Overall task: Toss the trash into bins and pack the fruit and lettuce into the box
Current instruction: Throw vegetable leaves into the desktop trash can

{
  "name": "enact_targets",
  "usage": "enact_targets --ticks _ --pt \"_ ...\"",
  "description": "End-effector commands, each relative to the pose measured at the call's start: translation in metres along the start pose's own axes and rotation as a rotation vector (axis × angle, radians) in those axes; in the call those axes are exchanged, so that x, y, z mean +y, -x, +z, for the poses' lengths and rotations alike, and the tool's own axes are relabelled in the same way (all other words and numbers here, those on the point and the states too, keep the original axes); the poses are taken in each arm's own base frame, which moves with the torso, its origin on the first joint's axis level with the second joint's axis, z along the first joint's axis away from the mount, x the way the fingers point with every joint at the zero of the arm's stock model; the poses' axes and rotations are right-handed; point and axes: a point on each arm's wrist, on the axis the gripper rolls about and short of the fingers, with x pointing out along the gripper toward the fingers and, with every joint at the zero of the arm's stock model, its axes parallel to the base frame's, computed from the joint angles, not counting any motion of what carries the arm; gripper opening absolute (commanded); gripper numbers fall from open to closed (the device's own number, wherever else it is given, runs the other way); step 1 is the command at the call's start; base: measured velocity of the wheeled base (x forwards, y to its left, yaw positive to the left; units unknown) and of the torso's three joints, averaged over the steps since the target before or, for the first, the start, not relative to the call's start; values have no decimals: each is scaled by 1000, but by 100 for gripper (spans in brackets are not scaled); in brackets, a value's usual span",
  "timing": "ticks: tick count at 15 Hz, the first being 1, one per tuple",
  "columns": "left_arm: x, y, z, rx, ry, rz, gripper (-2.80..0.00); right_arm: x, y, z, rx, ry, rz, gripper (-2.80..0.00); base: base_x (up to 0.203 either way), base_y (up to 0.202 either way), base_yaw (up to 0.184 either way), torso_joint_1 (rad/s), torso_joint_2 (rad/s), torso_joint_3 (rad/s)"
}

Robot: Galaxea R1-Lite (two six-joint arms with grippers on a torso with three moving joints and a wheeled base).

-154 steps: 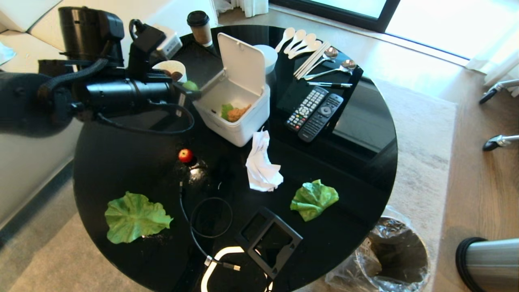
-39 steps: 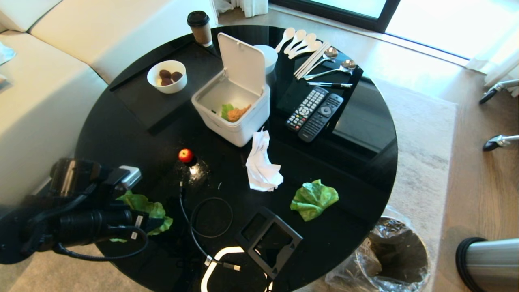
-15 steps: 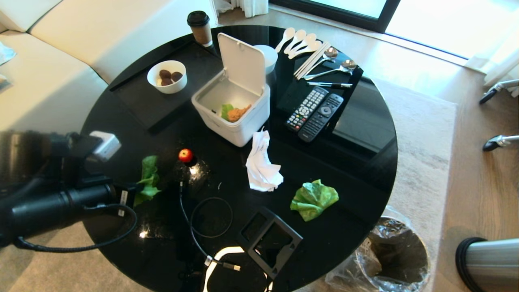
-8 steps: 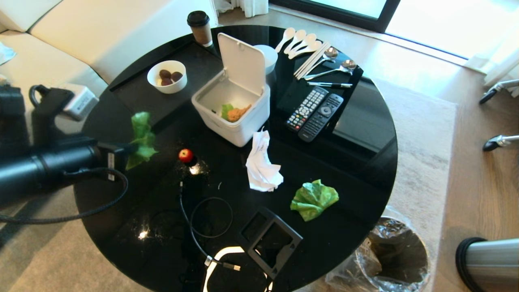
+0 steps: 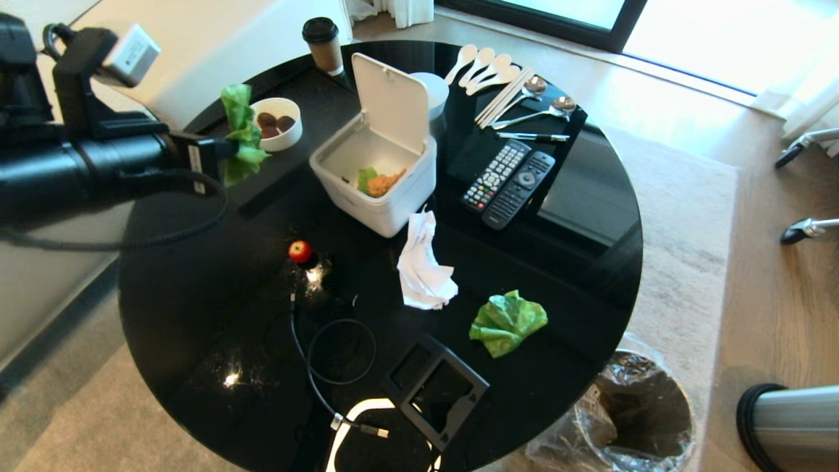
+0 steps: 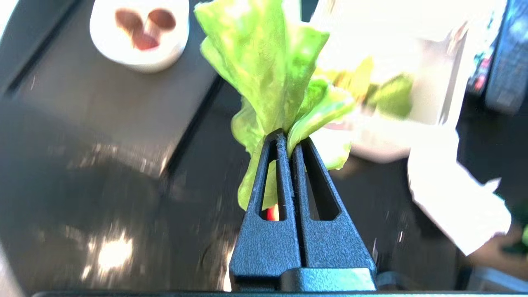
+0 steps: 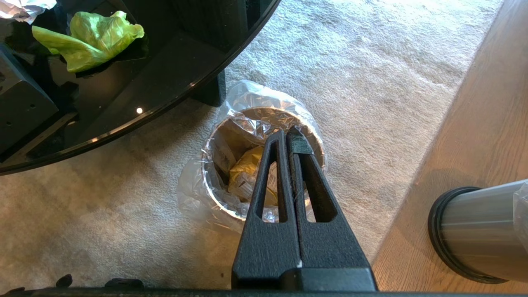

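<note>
Black round table [image 5: 577,275] fills the room's middle — white box [image 5: 377,177] open on it, lid up. Left gripper [image 5: 226,149], pinching a dangling lettuce leaf [image 5: 241,134], hangs beside the box; best carried right over the opening before letting go. Right gripper [image 7: 287,134], pressed together, waits above a bin [image 7: 218,198].

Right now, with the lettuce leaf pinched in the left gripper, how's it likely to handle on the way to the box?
Probably floppy: the lettuce leaf bunches into folds above the shut left gripper and droops below it. Likely light, since a pinch on one small part carries all of it clear of the table. It may drape over the white box rim rather than drop in.
</note>
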Motion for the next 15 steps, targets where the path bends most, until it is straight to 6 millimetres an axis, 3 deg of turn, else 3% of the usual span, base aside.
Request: enact_targets --ticks 1,6,15 --pt "-8 -30 5 -6 -4 -38 -280 0 0 0 1 1 1 -280 0 0 0 0 0 0" --pt "-32 -66 18 -43 -9 -118 -280 0 0 0 1 1 1 -280 0 0 0 0 0 0" --pt "-48 -104 3 -63 -7 -154 -280 0 0 0 1 1 1 -280 0 0 0 0 0 0"
